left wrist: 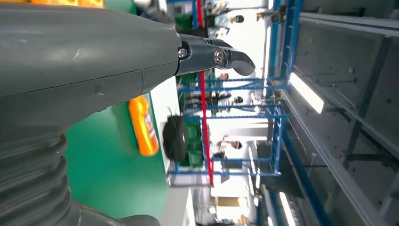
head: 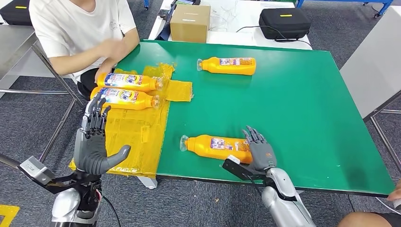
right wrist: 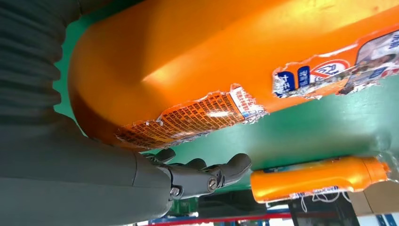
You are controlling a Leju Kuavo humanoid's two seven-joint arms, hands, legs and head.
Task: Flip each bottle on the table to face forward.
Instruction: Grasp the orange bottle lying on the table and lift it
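Note:
Four orange bottles lie on their sides on the green table (head: 293, 104). The nearest bottle (head: 215, 143) lies by the front edge, cap to the left. My right hand (head: 257, 149) rests against its base end with fingers stretched out and not wrapped round it. In the right wrist view this bottle (right wrist: 188, 56) sits close against the palm, its torn label showing, with the fingers (right wrist: 207, 172) straight beside it. A far bottle (head: 227, 65) lies at the back middle. Two more bottles (head: 127, 81) (head: 125, 98) lie at the left. My left hand (head: 97, 142) is raised and open off the table's left front corner.
A yellow taped patch (head: 137, 125) covers the table's left part. A person in a white shirt (head: 80, 28) sits at the back left, one hand (head: 101, 75) by the left bottles. Behind the table stand a cardboard box (head: 190, 22) and a black case (head: 283, 22). Another person's hand (head: 395, 191) shows at the front right.

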